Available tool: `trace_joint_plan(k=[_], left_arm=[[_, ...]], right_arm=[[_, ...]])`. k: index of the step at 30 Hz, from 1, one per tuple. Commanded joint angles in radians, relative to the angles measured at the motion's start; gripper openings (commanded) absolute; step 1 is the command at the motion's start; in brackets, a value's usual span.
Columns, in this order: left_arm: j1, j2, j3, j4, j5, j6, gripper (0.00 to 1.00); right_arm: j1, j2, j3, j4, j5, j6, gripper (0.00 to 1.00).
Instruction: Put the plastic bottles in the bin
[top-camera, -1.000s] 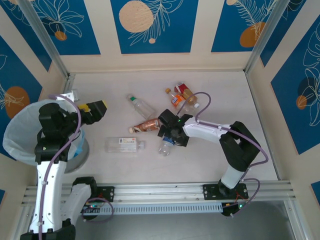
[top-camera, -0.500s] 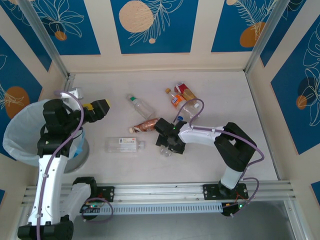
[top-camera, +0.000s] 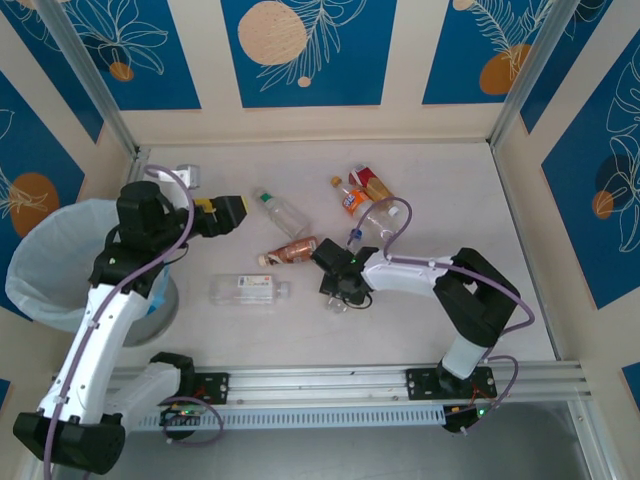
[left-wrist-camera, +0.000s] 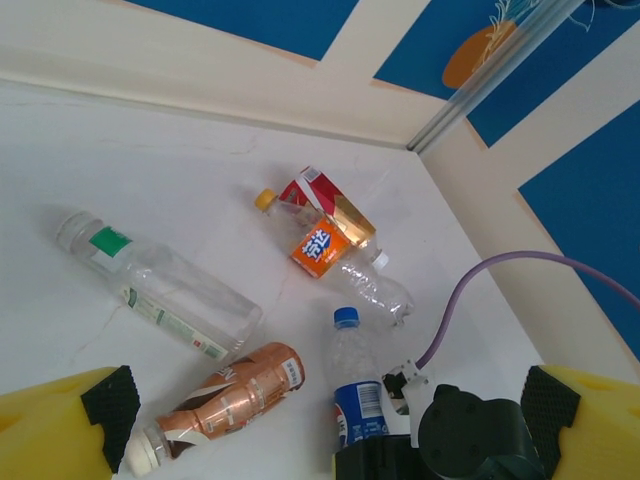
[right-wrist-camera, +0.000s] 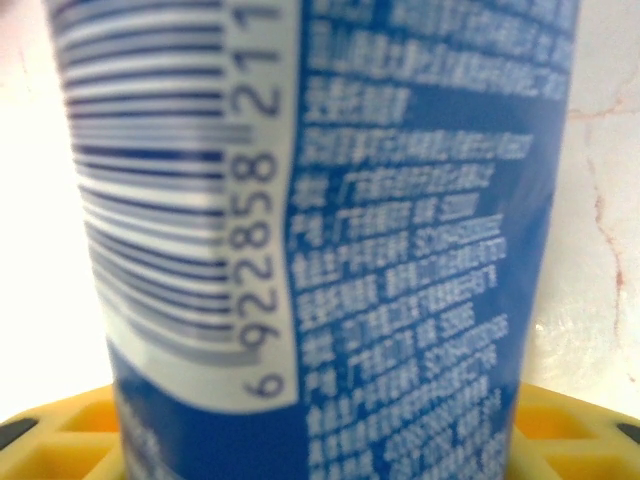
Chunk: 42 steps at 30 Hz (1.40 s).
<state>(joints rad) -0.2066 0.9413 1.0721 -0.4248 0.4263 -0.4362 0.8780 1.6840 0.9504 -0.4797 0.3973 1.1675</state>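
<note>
The right gripper (top-camera: 343, 287) is down on the table (top-camera: 450, 180), just right of centre in the overhead frame, with its jaws either side of the blue-labelled bottle (right-wrist-camera: 320, 200). In the wrist view the barcode and small print sit tight against the yellow gripper body. The jaws have actually clamped on the bottle.

Just above and to the left of that gripper lies the brown-labelled bottle (top-camera: 292, 250), with the green-labelled bottle (top-camera: 280, 212) beyond it. To the upper right is a little huddle: the orange-labelled bottle (top-camera: 350, 197), the red-labelled bottle (top-camera: 372, 185) and a bare clear bottle (top-camera: 383, 215), all close together. The white-labelled bottle (top-camera: 250, 290) lies on its own to the left.

The left gripper (top-camera: 235, 212) hangs wide open and holds nothing, up in the left half of the frame, between the bottles and the bin (top-camera: 40, 235). The bin stands at the far left edge, well apart from every bottle.

That makes seven bottles counted on the table, so the job looks barely begun. The blue one looks to be the first pick, and then all seven need carrying across to the bin.
</note>
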Motion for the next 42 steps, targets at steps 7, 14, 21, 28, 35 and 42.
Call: trace_joint_plan(k=[7, 14, 21, 28, 35, 42], left_arm=[[-0.068, 0.063, 0.06, 0.057, -0.054, 0.019, 0.99], [-0.105, 0.119, 0.094, 0.07, -0.032, 0.016, 0.99], [-0.144, 0.191, 0.121, 0.086, -0.053, 0.021, 0.99], [-0.172, 0.271, 0.118, 0.116, -0.043, 0.031, 0.99], [-0.219, 0.354, 0.124, 0.147, -0.019, 0.028, 0.99], [-0.258, 0.423, 0.137, 0.199, 0.049, 0.008, 0.99]], right_arm=[[0.001, -0.052, -0.057, -0.008, 0.106, -0.105, 0.43], [0.003, -0.17, -0.096, 0.043, 0.183, -0.158, 0.41], [0.001, -0.301, -0.143, 0.186, 0.218, -0.254, 0.41], [-0.052, -0.386, -0.211, 0.422, 0.075, -0.412, 0.41], [-0.12, -0.403, -0.231, 0.62, -0.15, -0.599, 0.41], [-0.15, -0.379, -0.179, 0.697, -0.353, -0.695, 0.42]])
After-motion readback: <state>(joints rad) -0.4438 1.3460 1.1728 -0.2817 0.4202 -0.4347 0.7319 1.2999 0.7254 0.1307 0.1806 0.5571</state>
